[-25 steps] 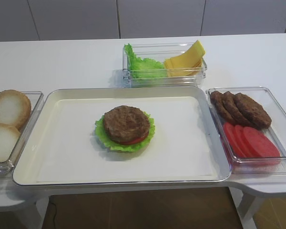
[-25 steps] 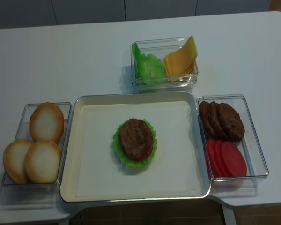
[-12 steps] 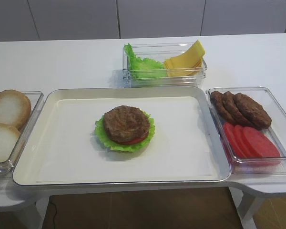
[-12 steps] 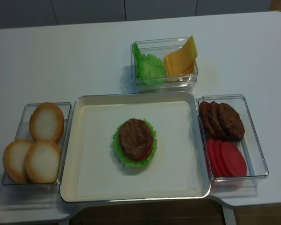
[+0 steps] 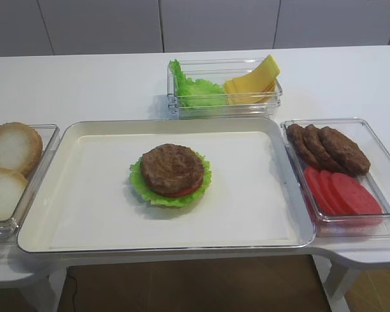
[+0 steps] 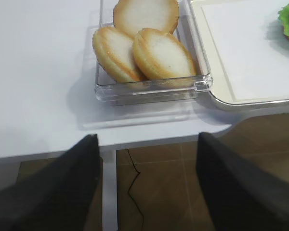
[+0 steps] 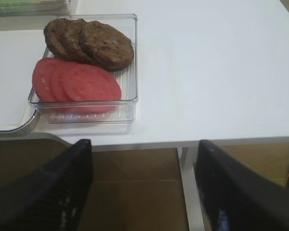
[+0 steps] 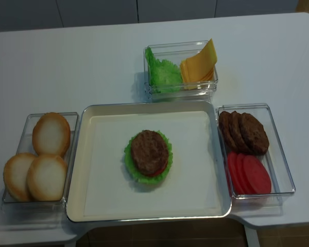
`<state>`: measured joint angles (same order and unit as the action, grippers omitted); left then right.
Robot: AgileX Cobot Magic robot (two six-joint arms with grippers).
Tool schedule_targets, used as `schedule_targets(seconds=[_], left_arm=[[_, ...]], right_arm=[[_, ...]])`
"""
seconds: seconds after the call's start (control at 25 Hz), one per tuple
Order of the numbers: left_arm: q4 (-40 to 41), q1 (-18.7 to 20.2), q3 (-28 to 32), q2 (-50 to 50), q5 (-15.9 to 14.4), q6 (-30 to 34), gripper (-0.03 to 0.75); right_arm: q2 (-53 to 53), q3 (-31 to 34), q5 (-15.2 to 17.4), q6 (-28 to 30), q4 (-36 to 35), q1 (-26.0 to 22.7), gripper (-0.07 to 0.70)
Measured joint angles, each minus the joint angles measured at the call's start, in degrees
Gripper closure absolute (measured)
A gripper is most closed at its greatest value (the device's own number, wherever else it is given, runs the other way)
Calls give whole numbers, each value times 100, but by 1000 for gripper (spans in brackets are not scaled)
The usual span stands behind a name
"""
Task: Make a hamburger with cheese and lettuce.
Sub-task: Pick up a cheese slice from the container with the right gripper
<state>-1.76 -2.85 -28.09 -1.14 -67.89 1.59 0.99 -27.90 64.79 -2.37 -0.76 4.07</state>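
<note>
Hamburger [image 5: 172, 174] near the middle of a cream tray [image 5: 84, 208] on the white desk [image 5: 78, 84]: brown patty on top, a sliver of red tomato under it at the front, frilly green lettuce all round the rim. No cheese on it yet.

Behind the tray, a clear box [image 5: 182, 112] with loose lettuce leaves [image 5: 194, 91] in its left half and a leaning pile of yellow cheese slices [image 5: 253, 81] in its right half. Cannot tell one single slice apart from that pile.

Right of the tray, just beside it, a clear bin [image 8: 283, 170] with three overlapping brown patties [image 8: 244, 131] at the far end and overlapping red tomato slices [image 8: 249, 174] at the near end. Left of the tray, another clear bin [image 8: 26, 121] holding three pale bun halves [image 8: 46, 177], cut side up.

Right pincer [image 7: 142, 192] hanging off the near edge of the desk, below the patty-and-tomato bin, fingers [image 7: 48, 192] wide apart, nothing between them. Left pincer [image 6: 147, 187] likewise off the near edge of the desk, below the bun bin, fingers [image 6: 53, 192] spread apart and empty. Neither arm visible in the two overhead views.
</note>
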Motion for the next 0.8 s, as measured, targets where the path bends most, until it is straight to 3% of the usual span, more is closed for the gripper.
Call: schedule_targets(seconds=[0.44, 0.52, 0.64, 0.8], left_arm=[[0, 0, 0, 0, 0, 0, 247], [0, 0, 0, 0, 0, 0, 247], [0, 0, 0, 0, 0, 0, 247], [0, 0, 0, 0, 0, 0, 247]], right_arm=[[0, -10, 0, 1, -73, 0, 123], [0, -123, -225, 1, -249, 0, 123], [0, -293, -859, -119, -511, 0, 134], [-486, -551, -1220, -315, -657, 0, 174]])
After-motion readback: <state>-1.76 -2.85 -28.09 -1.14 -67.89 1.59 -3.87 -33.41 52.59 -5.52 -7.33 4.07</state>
